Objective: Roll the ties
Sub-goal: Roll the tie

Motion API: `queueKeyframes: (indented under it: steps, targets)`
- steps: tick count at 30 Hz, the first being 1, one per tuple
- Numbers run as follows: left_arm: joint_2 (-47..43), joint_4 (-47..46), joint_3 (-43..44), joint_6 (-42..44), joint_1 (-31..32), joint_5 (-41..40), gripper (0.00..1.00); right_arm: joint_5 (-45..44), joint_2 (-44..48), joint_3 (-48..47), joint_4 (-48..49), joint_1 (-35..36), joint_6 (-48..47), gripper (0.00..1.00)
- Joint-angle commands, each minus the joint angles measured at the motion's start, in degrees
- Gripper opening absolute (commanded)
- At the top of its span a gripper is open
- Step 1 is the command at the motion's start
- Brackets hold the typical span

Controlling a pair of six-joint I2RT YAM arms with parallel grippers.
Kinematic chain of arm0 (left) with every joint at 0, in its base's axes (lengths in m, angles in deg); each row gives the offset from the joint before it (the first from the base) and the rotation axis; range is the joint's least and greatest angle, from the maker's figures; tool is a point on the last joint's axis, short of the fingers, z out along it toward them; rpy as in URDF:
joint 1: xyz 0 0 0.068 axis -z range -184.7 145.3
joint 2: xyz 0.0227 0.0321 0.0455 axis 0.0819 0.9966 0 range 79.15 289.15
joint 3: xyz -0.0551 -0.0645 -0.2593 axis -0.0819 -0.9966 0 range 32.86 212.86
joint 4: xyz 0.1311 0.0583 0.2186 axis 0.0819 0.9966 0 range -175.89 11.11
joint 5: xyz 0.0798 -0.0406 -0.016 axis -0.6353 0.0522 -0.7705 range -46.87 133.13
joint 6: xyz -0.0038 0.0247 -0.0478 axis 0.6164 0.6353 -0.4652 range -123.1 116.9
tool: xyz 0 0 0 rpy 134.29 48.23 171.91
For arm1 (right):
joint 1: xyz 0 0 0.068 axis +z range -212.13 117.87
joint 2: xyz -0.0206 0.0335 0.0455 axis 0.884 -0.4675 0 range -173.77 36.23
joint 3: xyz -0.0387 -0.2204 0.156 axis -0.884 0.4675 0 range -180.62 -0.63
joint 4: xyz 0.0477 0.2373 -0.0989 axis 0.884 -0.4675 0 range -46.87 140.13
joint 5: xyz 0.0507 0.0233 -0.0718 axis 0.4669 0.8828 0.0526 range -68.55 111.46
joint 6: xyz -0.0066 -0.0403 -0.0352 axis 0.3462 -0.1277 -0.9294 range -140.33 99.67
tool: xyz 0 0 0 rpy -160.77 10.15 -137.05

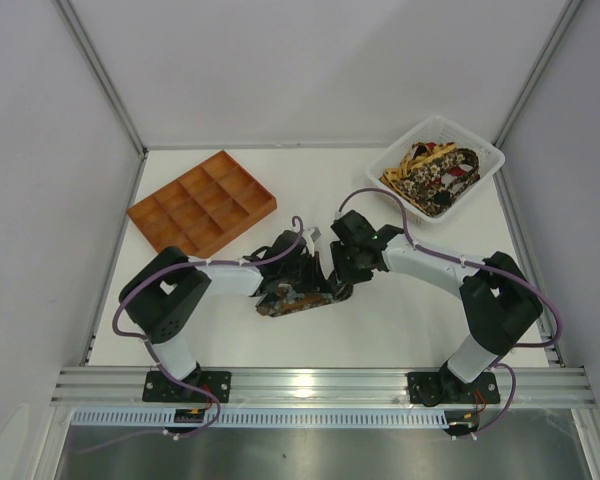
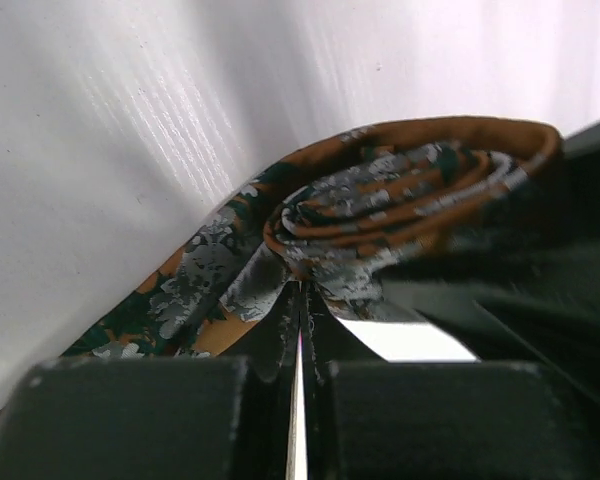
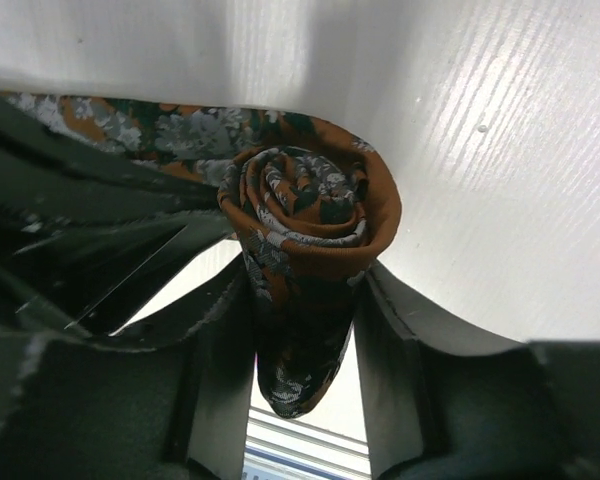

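Observation:
One rust-orange tie with a grey and dark green flower pattern lies at the table's middle, partly rolled. In the right wrist view its coiled roll sits between the fingers of my right gripper, which is partly open around it. In the left wrist view the same roll lies just beyond my left gripper, whose fingers are closed to a thin slit and pinch the tie's fabric at their tips. The unrolled tail runs off to the left. In the top view both grippers meet over the tie.
A white basket at the back right holds several more patterned ties. An orange compartment tray stands at the back left. Grey walls close in the table on three sides.

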State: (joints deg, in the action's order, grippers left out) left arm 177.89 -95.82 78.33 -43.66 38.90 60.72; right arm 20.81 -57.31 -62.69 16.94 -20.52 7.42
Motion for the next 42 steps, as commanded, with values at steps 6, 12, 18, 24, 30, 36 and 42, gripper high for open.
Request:
queueKeyframes:
  steps: [6,12,18,24,30,36,42]
  targets:
    - [1.4,-3.0,1.7,-1.2,-0.8,0.8,0.00,0.0,0.8,-4.6,-2.6,2.3,-2.3,0.57]
    - [1.4,-3.3,1.1,-1.3,-0.9,1.0,0.01,-1.0,0.8,-6.0,-3.7,2.9,-4.5,0.62]
    - [0.6,-2.9,0.2,-0.8,-0.9,0.6,0.00,-1.0,1.7,-6.5,-2.8,3.5,-7.4,0.66]
    - [-1.2,0.3,-0.3,1.9,-0.7,-2.0,0.00,-2.9,0.0,-7.9,-3.5,4.3,-8.1,0.61]
    - [-5.7,4.5,-1.3,3.5,-0.8,-3.6,0.00,-8.3,-0.7,-7.5,-4.2,6.6,-8.2,0.58]
    - [-10.6,7.4,-2.8,4.4,-0.8,-4.8,0.01,-8.8,-0.9,-6.0,-1.9,7.6,-8.9,0.55]
    - [-10.7,6.1,-4.5,3.5,-1.6,-5.0,0.00,-10.4,-1.4,-6.3,-2.0,10.7,-9.6,0.56]
